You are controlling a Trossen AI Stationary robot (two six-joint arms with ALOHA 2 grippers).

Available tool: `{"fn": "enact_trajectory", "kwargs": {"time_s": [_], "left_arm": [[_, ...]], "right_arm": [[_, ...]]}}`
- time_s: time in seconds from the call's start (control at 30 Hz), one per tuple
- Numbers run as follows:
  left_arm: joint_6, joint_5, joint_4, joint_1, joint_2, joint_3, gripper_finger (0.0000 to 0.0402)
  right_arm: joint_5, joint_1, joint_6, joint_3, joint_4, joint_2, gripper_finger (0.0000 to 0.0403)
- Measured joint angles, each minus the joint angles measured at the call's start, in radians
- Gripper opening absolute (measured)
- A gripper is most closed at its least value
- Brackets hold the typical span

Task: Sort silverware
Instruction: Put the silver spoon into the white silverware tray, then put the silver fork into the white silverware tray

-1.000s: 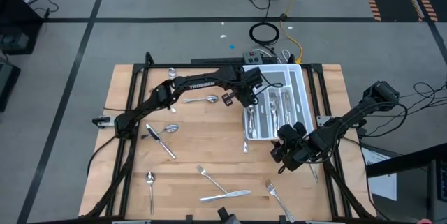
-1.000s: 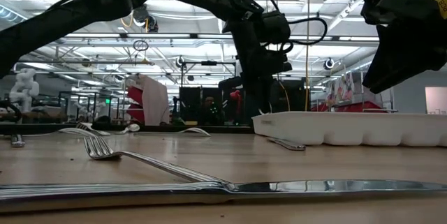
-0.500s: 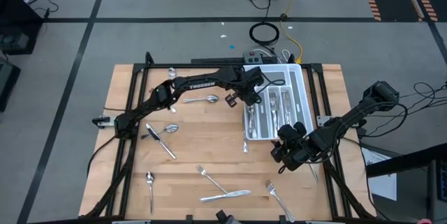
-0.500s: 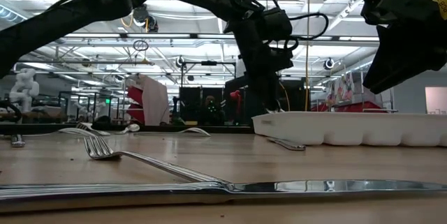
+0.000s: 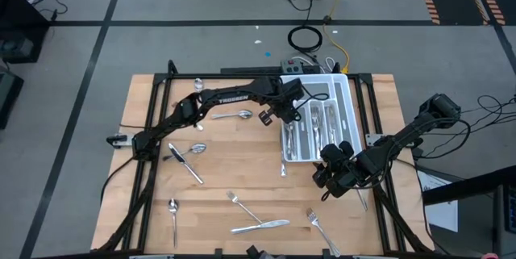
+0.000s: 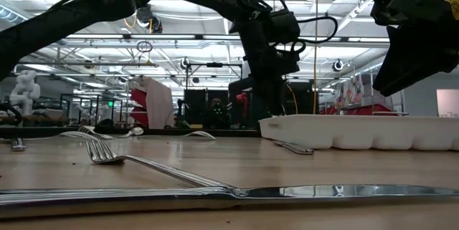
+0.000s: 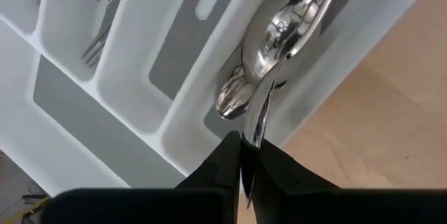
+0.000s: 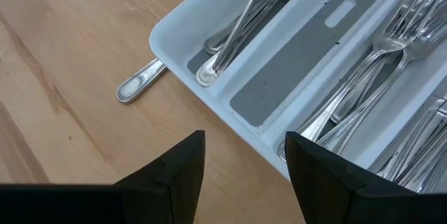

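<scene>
Left gripper over the tray's outer slot, jaws pinching a spoon by its bowl; light, stiff, slippery steel, likely to pivot. Right gripper waits near the tray corner, jaws released. More cutlery lies scattered on the bench
</scene>
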Motion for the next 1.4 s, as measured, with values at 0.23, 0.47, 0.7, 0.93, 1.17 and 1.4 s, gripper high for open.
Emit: {"fn": "enact_trajectory", "kwargs": {"time_s": [0.23, 0.47, 0.7, 0.93, 1.17, 1.4], "left_arm": [[-0.04, -0.007, -0.013, -0.008, 0.0, 0.0, 0.0039], [-0.079, -0.02, -0.012, -0.021, 0.0, 0.0, 0.0067], [-0.104, -0.132, -0.06, -0.038, -0.004, 0.0, 0.0073], [-0.337, -0.299, -0.085, -0.107, -0.103, 0.0, 0.0073], [-0.844, 0.153, -0.287, -0.143, -0.354, 0.003, 0.0073], [-1.119, 0.325, -0.492, -0.157, -0.611, 0.003, 0.0073]], "right_arm": [[0.0, 0.0, -0.001, 0.0, -0.001, 0.0, 0.0208], [0.0, 0.0, 0.005, 0.0, -0.002, 0.0, 0.0246], [0.0, 0.0, 0.006, 0.0, -0.003, 0.0, 0.0251], [-0.007, 0.0, 0.028, 0.0, 0.005, 0.0, 0.0251], [-0.02, -0.009, -0.114, 0.0, 0.158, 0.001, 0.0251], [-0.216, -0.069, -0.358, 0.0, 0.479, 0.076, 0.0251]]}}
